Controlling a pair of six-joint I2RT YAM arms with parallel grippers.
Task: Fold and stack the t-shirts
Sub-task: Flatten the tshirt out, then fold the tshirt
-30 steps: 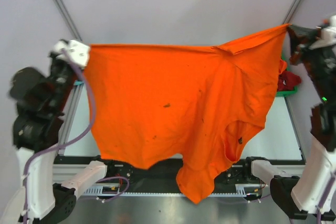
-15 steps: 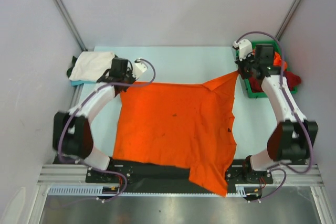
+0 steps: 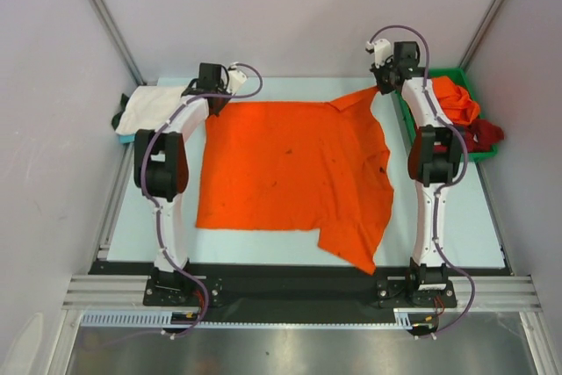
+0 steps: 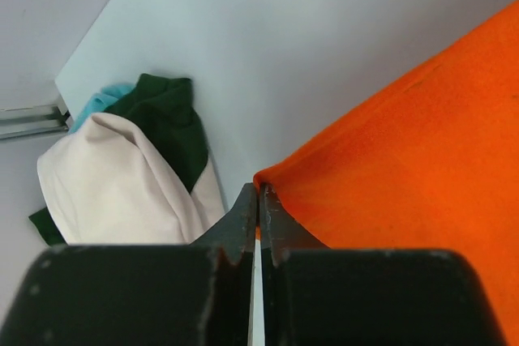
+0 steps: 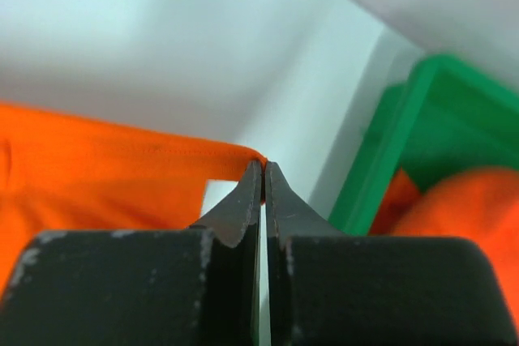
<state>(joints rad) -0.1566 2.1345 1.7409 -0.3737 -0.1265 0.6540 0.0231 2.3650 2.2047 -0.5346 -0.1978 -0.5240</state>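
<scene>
We hold the orange t-shirt (image 3: 290, 164) by its far corners, left gripper (image 4: 259, 192) and right gripper (image 5: 264, 168) both pinched onto cloth (green bin (image 5: 381, 150) just right of it).

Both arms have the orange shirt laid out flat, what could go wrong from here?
The left gripper and right gripper pinch only the very edge of the orange t-shirt, so it may slip free. Its near right corner overhangs the front edge of the table, so a fold could come out crooked.
</scene>
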